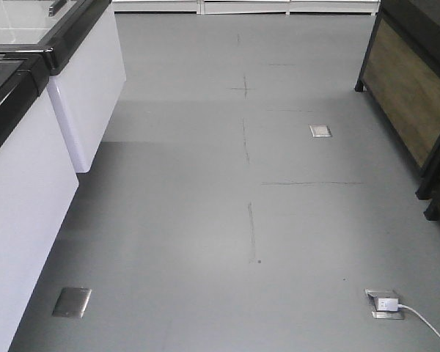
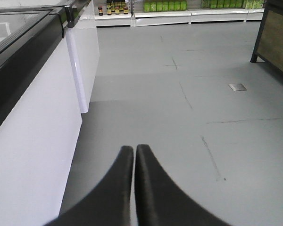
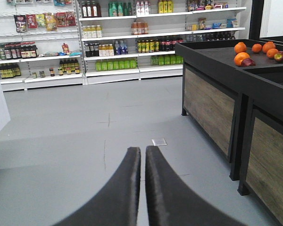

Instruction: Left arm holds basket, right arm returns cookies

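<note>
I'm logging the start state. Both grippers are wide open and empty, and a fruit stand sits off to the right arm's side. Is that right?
Not open: the left gripper and right gripper are both shut, fingers together, as the two wrist views show. They are empty, and the fruit stand is on the right.

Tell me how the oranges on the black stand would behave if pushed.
Being round, the oranges would probably roll if pushed. The raised rim of the stand would likely stop them. They lie close together, so one may nudge its neighbours.
</note>
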### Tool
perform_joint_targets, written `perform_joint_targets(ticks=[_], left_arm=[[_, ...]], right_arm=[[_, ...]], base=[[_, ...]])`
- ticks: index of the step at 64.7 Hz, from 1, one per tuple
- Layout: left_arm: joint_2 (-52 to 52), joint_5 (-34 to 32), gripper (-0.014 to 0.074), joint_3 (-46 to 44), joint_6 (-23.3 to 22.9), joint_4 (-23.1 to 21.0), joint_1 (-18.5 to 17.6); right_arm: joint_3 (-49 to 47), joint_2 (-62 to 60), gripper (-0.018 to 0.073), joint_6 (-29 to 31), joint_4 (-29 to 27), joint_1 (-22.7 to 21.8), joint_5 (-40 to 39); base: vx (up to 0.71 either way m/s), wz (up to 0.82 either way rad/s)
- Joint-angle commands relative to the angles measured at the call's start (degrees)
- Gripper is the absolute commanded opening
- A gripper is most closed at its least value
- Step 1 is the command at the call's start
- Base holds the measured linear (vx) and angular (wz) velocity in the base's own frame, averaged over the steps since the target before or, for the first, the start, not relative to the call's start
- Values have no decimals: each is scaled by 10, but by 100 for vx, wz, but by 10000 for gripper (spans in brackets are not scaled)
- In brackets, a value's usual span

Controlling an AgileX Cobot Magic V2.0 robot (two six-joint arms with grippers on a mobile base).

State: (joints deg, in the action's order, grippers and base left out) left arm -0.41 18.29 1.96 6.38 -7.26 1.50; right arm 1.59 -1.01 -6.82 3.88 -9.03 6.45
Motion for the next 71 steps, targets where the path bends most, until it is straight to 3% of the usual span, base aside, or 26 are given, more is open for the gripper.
perform_joint_targets(ticks=[1, 52, 71], left_arm=[[-10, -40, -6, -18, 0, -3, -4], [-10, -41, -6, -18, 0, -1, -4], [-10, -70, -6, -18, 2, 45, -4]], right_arm=[[11, -3, -6, 4, 3, -3, -39], [11, -3, -6, 4, 3, -3, -39], [11, -3, -6, 4, 3, -3, -39]], base=[[0, 0], [0, 0], [0, 0]])
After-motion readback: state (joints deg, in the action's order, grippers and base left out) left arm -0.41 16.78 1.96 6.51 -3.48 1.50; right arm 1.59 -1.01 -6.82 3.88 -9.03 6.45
